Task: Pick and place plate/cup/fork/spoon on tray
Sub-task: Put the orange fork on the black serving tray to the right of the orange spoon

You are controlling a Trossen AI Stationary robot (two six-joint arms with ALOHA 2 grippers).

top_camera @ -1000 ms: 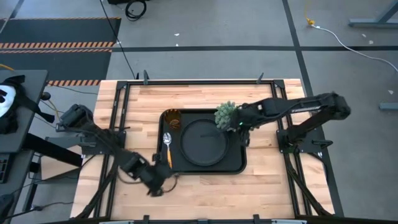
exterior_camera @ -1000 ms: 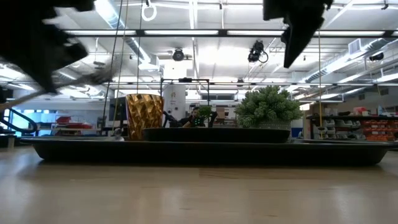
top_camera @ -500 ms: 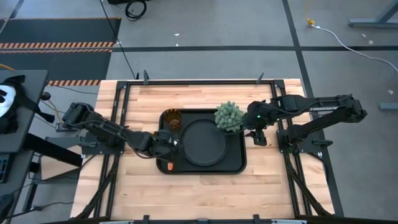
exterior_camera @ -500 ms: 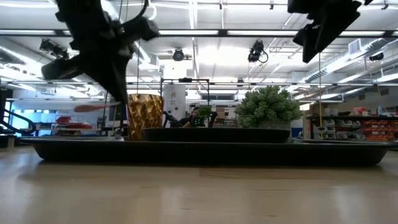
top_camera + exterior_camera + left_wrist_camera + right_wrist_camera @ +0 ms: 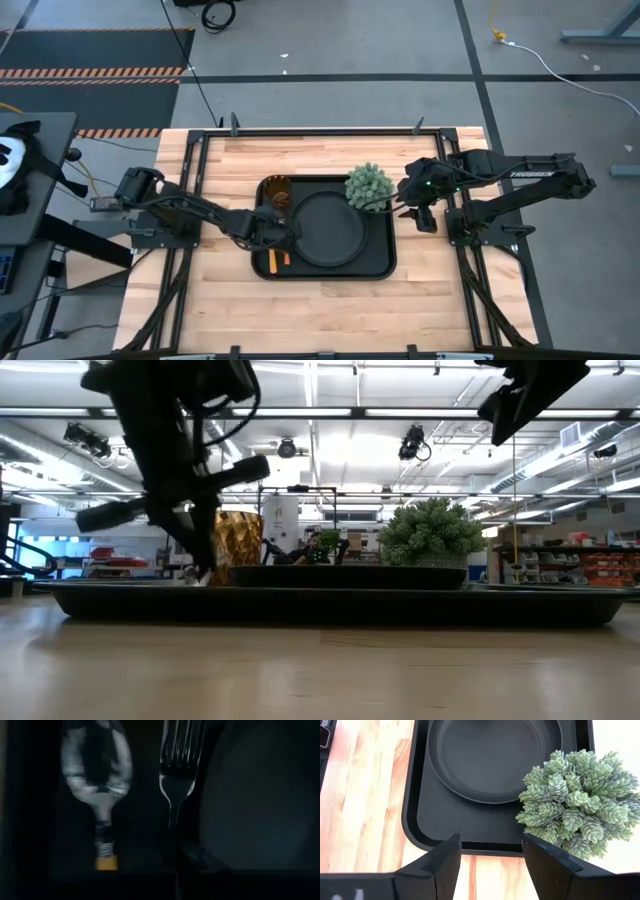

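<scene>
Now the tray [image 5: 378, 262] sits in the middle of the table [image 5: 320, 310]. The plate [image 5: 325, 228] lies flat in it. The cup [image 5: 279, 188] stands in the tray's corner at about 11 o'clock from the plate. The spoon [image 5: 97, 775] and the fork [image 5: 177, 767] lie side by side in the tray at 9 o'clock from the plate. The left gripper [image 5: 272, 232] is low over them; it holds the fork. The right gripper [image 5: 490, 857] hangs at 3 o'clock by the tray's edge, its fingers about half open and holding nothing. A green plant ball [image 5: 367, 187] sits at 1 o'clock from the plate.
</scene>
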